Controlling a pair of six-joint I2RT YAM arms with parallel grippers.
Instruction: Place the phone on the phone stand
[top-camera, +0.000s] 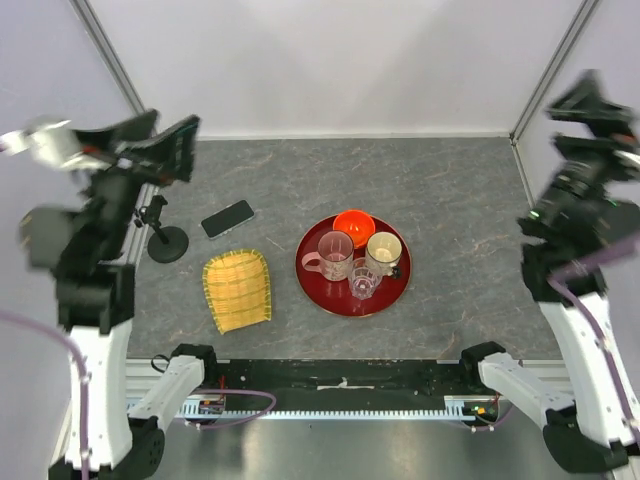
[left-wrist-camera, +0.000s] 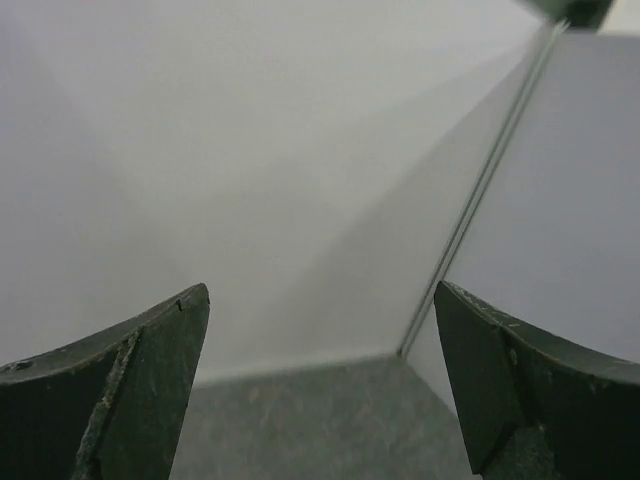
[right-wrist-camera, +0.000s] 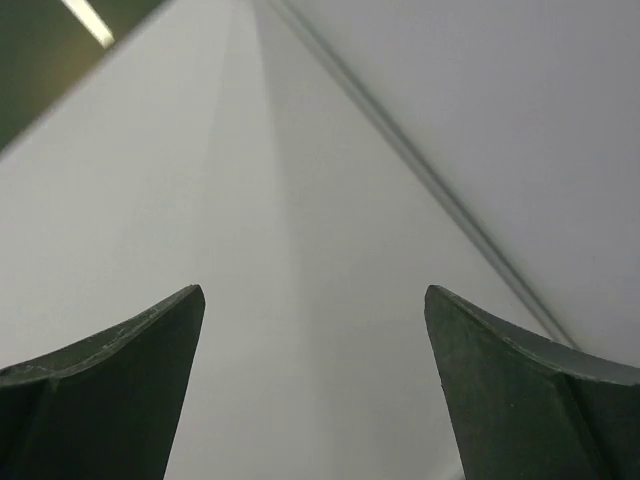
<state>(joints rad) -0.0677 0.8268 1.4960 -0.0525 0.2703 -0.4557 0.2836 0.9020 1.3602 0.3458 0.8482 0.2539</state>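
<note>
**Phone lying closer to the left arm, both pincers raised and empty**

The phone (top-camera: 228, 218) is lying flat on the worktop (top-camera: 450, 190), screen up, with its long axis running diagonally from near-left to far-right. It is sitting just right of the phone stand (top-camera: 165, 238) without touching it, and just beyond the yellow woven mat (top-camera: 238, 290). The red tray (top-camera: 352, 265) with its cups is lying further right.

The left pincer (left-wrist-camera: 320, 292) is hanging high over the worktop's left edge. The phone is lying below it and to its right, so the left arm is looking much the nearer one. The right pincer (right-wrist-camera: 312, 292) is hovering well apart, above the far right side.

Both pincers are standing wide apart and gripping nothing. A pickup will probably need the fingers turned to close across the phone's short width.

Both wrist cameras are facing mostly enclosure walls, so neither is showing the phone or the stand. In the overhead view the left arm is appearing blurred, and the stand's small top bracket is proving hard to make out beside it.
</note>
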